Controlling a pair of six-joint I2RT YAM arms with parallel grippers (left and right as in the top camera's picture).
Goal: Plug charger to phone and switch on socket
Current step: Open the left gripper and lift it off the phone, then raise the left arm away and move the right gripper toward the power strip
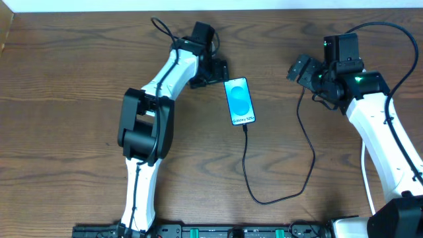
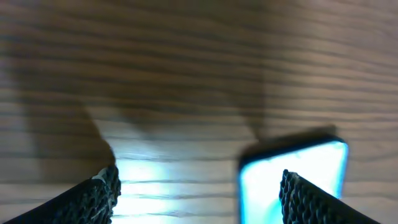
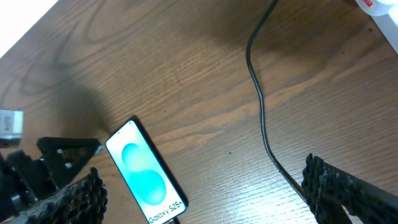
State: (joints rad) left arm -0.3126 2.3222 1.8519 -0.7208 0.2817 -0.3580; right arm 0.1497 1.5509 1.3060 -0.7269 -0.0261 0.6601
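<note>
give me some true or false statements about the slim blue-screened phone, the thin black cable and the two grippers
1. The slim rectangular phone lies screen up, lit bright blue. True.
2. The long thin black cable reaches the phone's lower end. True.
3. The right gripper is shut on the cable. False: its jaws stand wide open and hold nothing.
4. The left gripper clamps the phone's lower end. False: it is open at the phone's upper end.
5. The cable lies in one straight line. False: it curves down from the phone and loops back up toward the right arm.
</note>
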